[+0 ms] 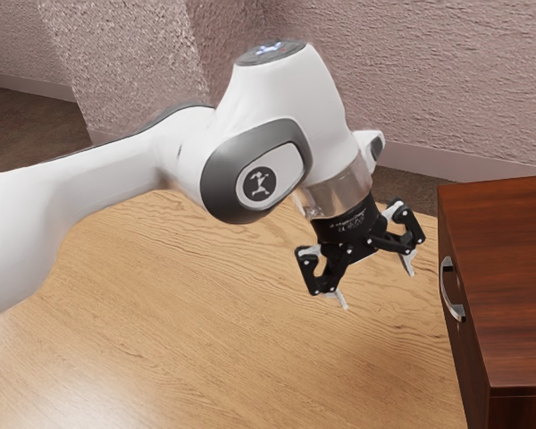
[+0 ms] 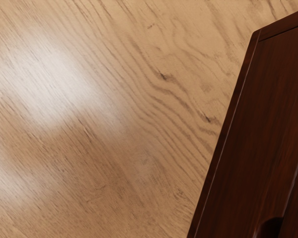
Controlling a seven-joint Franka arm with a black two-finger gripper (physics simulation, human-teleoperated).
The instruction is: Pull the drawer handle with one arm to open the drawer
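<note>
Light wood-grain worktop carries a dark red-brown drawer cabinet at the exterior view's right edge, and the white arm comes in from the exterior view's left above the worktop. The black gripper is tilted toward the cabinet with its fingers spread wide, holding nothing, clear of the worktop and near the cabinet front but not touching it. The curved metal drawer handle sits horizontally on that front, which looks flush with the cabinet; in the wrist view the cabinet stands on the worktop.
</note>
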